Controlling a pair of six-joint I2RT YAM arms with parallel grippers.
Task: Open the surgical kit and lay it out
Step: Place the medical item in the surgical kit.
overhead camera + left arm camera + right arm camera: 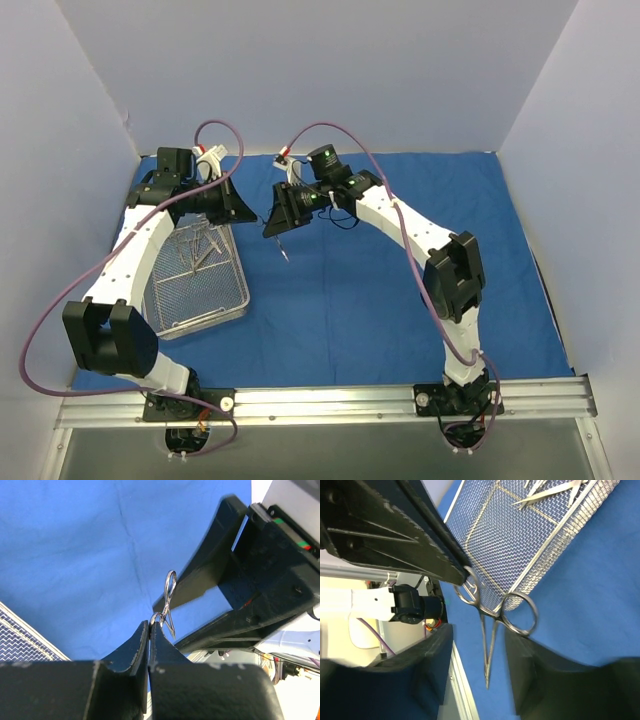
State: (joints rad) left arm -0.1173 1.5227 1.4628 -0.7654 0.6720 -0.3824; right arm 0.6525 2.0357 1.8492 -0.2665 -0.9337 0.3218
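Black left gripper (pixel 151 625): jaws pinched on one ring of thin silver scissor-handled instrument (pixel 490 625), hung over royal-blue cloth wrap (pixel 75 555) beside silver wire-mesh tray (pixel 510 545). Black right gripper (pixel 480 647): jaws half-wide astride it, not gripping. Step: handover, likely. You close right, then release left.

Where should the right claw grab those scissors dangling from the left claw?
Probably the slim shanks just below the rings. The left claw pinches one ring, so the scissors hang tips-down inside the open right claw; closing sideways across the shanks, from below the left claw, should avoid a clash.
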